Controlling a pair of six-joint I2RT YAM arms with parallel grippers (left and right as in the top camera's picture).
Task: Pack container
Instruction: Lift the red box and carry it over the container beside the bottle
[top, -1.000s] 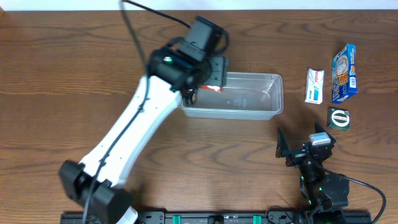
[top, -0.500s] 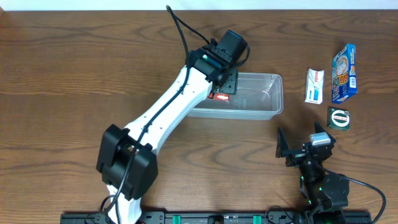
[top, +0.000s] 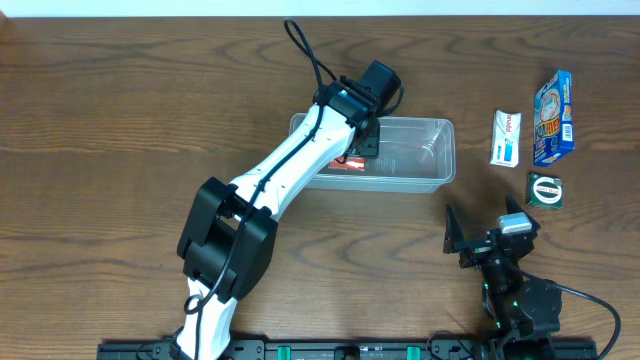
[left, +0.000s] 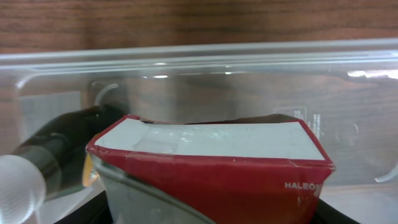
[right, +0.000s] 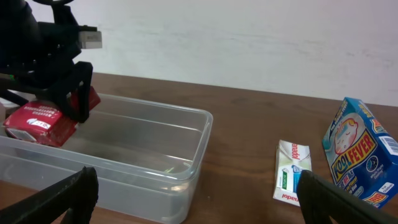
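Container (top: 452, 150): mid-table; only the red box (right: 37, 121) and a black bottle are inside it, so I judge the packing barely begun.
Left gripper (top: 358, 148): down in the container's left end, clamped on the red box; release not yet made.
Right gripper (top: 488, 232): jaws wide apart, empty, near edge.
Blue box (top: 553, 118): outside, right of container, unpacked.
White box (top: 507, 137): just beside it, unpacked.
Small dark box (top: 544, 190): closest to my right gripper, unpacked.

The left arm (top: 290, 170) had white tubular links between chunky black joint housings, with a black cable (top: 303, 48) looping over its wrist. The right arm (top: 518, 300) was compact and black, dotted with green lights; the right end effector (top: 482, 228) carried two black fingers.
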